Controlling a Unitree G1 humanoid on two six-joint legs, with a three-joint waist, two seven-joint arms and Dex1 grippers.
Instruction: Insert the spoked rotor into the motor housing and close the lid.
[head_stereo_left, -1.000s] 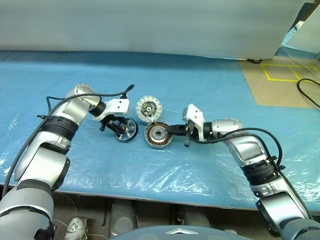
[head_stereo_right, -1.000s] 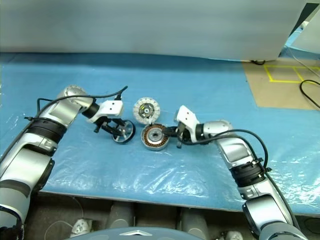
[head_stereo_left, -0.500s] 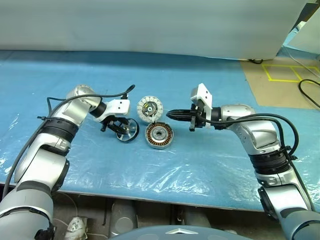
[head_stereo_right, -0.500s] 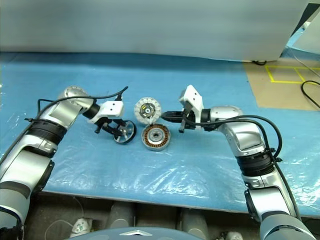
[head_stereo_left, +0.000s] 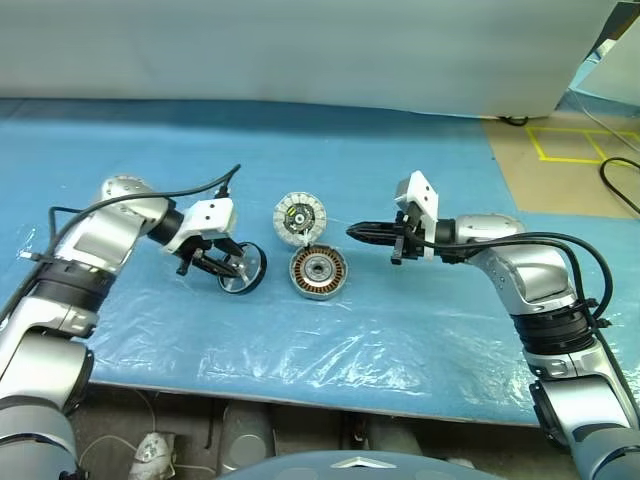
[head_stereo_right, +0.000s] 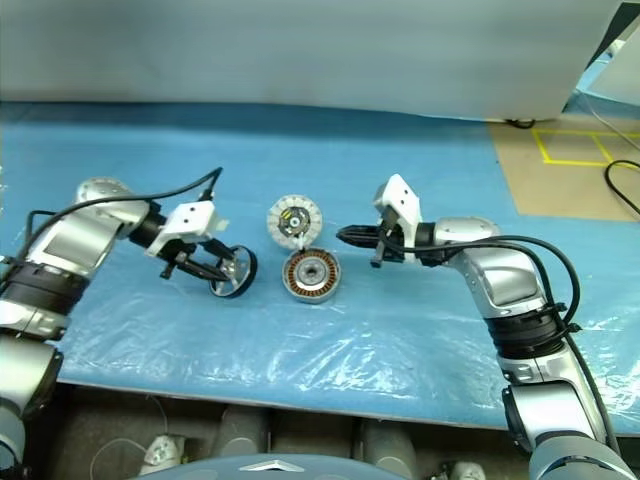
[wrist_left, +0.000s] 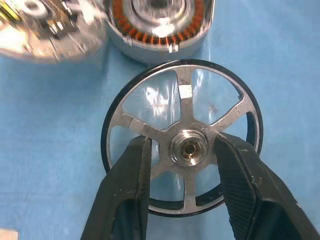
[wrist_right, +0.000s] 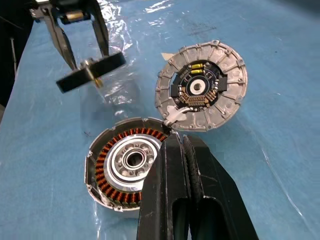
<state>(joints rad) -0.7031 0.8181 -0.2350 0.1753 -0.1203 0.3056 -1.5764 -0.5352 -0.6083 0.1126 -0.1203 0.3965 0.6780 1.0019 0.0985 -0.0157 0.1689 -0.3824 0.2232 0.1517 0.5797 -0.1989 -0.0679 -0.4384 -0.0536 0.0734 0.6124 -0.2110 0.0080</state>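
The spoked rotor (head_stereo_left: 240, 270) is clamped at its hub by the left gripper (head_stereo_left: 226, 268); the right gripper (head_stereo_left: 353, 232) is held level, fingers pressed together, empty.

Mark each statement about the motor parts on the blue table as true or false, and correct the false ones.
1. The left gripper holds the spoked rotor. True.
2. The rotor already sits inside the motor housing. False: it is held off to the housing's side, and the housing's copper windings are uncovered.
3. The right gripper's fingers are shut and hold nothing. True.
4. The lid covers the housing. False: it lies on the table beside the housing, dark centre up.
5. The right gripper clamps the housing's rim. False: it is off the housing.
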